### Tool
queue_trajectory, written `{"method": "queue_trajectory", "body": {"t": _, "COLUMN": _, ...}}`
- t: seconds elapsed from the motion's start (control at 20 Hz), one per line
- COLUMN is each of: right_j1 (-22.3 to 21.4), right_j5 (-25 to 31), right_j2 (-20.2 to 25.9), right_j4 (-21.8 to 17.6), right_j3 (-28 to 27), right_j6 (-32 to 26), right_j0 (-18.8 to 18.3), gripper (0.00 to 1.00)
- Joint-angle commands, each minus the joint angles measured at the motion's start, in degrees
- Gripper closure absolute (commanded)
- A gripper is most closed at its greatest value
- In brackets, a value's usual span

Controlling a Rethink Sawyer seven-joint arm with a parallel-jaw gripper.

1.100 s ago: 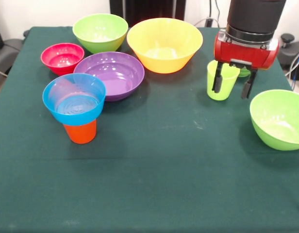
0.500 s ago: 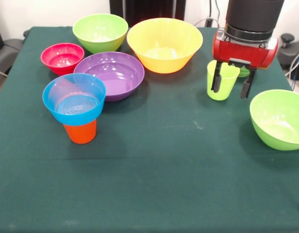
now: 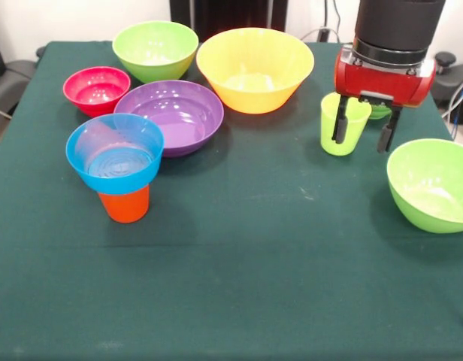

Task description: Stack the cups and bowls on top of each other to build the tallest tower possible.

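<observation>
The green cloth-covered table carries everything, and most of it stands loose. Largest is the yellow bowl at the far middle, then the wide purple bowl to its near left, a lime green bowl at the right edge and another lime green bowl at the far left, then the small magenta bowl on the left. The tower at the near left is only two pieces high: a blue bowl seated upright on an upright orange cup. By this showing the task is barely begun, with the remaining bowls and cups not yet stacked. The lime green cup stands upright on the right, well apart from the tower. The red and black gripper hangs over it with its jaws spread, one finger in front of the cup and the other off to its right, grasping nothing. No brand, label or writing can be read anywhere.
</observation>
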Motion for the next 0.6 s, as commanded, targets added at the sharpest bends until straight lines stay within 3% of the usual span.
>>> {"method": "queue_trajectory", "body": {"t": 0.05, "right_j1": 4.4, "right_j5": 0.33, "right_j2": 4.79, "right_j4": 1.28, "right_j3": -1.91, "right_j6": 7.08, "right_j0": 1.89, "gripper": 0.0}}
{"method": "queue_trajectory", "body": {"t": 0.6, "right_j1": 5.63, "right_j5": 1.01, "right_j2": 3.79, "right_j4": 2.19, "right_j3": -3.89, "right_j6": 8.19, "right_j0": 3.42, "gripper": 0.0}}
